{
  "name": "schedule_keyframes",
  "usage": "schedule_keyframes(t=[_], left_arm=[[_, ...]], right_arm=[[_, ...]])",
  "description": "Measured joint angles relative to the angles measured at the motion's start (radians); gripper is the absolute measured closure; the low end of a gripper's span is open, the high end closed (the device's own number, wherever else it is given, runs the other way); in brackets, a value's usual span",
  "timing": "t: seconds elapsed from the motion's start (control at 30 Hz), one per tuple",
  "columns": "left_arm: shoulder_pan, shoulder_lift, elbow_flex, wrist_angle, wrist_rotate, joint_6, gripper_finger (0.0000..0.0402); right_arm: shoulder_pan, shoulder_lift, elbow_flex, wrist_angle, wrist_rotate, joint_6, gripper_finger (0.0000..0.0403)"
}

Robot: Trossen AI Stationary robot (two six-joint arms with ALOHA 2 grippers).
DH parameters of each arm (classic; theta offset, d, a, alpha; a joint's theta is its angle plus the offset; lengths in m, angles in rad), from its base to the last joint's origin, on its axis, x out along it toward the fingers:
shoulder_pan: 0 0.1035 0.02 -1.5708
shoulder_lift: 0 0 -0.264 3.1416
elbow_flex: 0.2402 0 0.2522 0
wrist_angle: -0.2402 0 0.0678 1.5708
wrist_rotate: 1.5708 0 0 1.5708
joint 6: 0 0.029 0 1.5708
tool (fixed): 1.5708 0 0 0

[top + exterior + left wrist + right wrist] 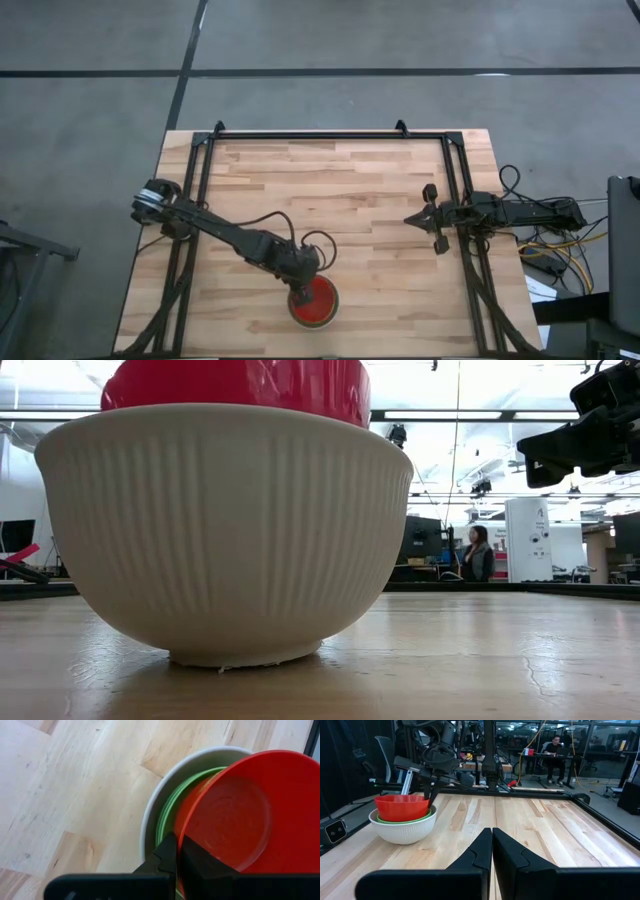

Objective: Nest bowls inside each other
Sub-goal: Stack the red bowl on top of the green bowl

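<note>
A red bowl (235,810) sits in a green bowl (162,820), which lies inside a larger white ribbed bowl (230,530). The stack stands on its foot on the wooden table near the front edge (316,303). My left gripper (178,851) reaches down from the far left and is shut on the red bowl. The right wrist view shows the same stack (402,815) with the left gripper (429,795) at its rim. My right gripper (492,837) is shut on nothing and points level at the table's right side (412,218). My left gripper pinches the red bowl's rim (180,837) on its far-left side, one finger (167,855) outside the wall and the other (200,862) inside. The fingers slant down from the far left. The red bowl stays upright in the green bowl, its upper part above the other rims.
A black frame (330,134) borders the table at the far, left and right sides. Bare wood (340,200) lies between the stack and my right arm. Cables (560,240) hang off the right edge. A person (478,552) sits in the room beyond the table.
</note>
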Motion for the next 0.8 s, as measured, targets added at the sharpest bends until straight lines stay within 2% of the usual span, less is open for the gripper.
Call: schedule_keyframes(t=[0.8], left_arm=[[0.000, 0.044, -0.002, 0.008, 0.019, -0.028, 0.0394]], right_arm=[[0.000, 0.000, 0.000, 0.000, 0.000, 0.000, 0.0394]])
